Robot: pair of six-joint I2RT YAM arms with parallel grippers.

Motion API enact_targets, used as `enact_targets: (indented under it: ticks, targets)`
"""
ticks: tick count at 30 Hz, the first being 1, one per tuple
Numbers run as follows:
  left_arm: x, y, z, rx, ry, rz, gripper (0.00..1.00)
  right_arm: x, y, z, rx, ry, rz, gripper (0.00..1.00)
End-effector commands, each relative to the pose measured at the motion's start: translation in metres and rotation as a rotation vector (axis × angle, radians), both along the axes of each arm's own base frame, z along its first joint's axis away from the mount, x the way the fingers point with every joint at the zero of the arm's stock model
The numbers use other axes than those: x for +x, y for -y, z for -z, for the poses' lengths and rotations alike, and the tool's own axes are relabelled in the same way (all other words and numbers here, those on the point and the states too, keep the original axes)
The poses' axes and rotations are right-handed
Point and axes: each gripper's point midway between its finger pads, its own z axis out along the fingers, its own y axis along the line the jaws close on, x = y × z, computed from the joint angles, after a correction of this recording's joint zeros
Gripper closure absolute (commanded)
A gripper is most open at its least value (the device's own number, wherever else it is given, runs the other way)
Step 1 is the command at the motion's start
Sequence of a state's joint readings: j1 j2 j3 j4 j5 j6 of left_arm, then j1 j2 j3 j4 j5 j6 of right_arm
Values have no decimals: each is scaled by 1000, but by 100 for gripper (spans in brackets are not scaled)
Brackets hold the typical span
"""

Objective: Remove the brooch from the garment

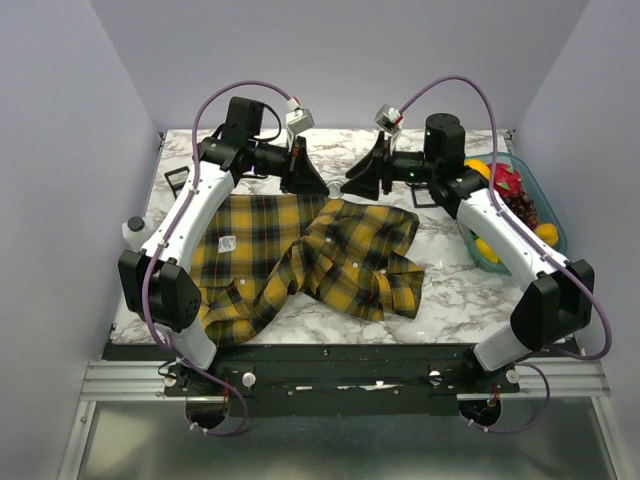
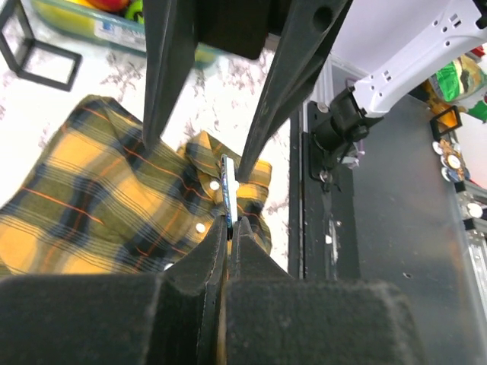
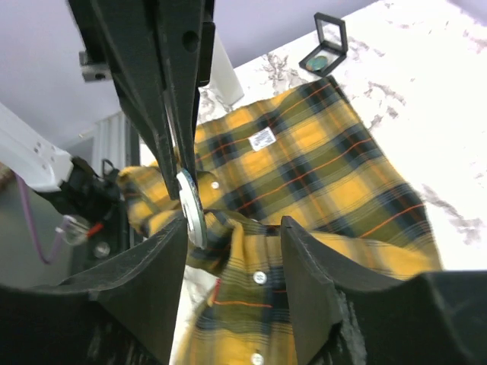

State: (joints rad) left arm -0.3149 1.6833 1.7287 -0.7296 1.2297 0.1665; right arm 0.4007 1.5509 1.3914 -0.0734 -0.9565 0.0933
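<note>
- Black fingers of the left pincer (image 2: 228, 232) are pressed together, pinching the brooch (image 2: 227, 190) by its rim. The disc stands edge-on between the pads.
- Right pincer (image 3: 236, 228) is spread. Its 2 fingers straddle the disc and the left fingertips, with no contact that I can make out.
- Judgement: the right is letting go of the disc now that the left holds it, which would explain the 2 arms meeting nose to nose.
- Brooch position: raised off the surface (image 1: 450, 290) at far centre, high over the collar end of the garment (image 1: 300, 260).
- Plaid cloth directly beneath the disc lies well below it. The pin is already free of the fabric.
- The rest of the garment lies rumpled and flat, sleeves folded in. Judgement: its own weight is the only anchor against a pull.
- Further out: black square frame (image 3: 327, 46) near the shirt's far corner, and a teal bin (image 1: 545, 215) at the right edge, well apart.
</note>
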Motion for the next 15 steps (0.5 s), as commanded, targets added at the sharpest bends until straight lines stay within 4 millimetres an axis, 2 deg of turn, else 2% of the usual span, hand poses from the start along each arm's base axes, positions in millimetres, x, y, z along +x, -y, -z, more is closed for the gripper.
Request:
enact_targets:
  ticks: [1, 2, 3, 6, 7, 9, 11, 15]
  targets:
    - [-5, -4, 2, 42, 30, 7, 95, -13, 20, -10, -72, 280, -26, 37]
    - [-6, -4, 3, 45, 35, 11, 94, -15, 24, 3, -105, 273, -22, 37]
    - [-7, -4, 3, 43, 37, 19, 94, -14, 27, 7, -127, 308, -17, 37]
    - [-11, -4, 1, 39, 55, 43, 92, -20, 27, 9, -122, 287, -30, 40]
    - [-13, -3, 2, 45, 50, 50, 92, -23, 23, 11, -106, 258, -61, 49]
    - [-12, -1, 4, 65, 105, 64, 92, -24, 18, 8, -72, 198, -79, 56]
    - [-18, 1, 14, 118, 116, 85, 92, -19, 13, 9, -49, 162, -84, 57]
    - [-20, 2, 10, 125, 152, 94, 92, -11, 7, 8, -38, 127, -91, 56]
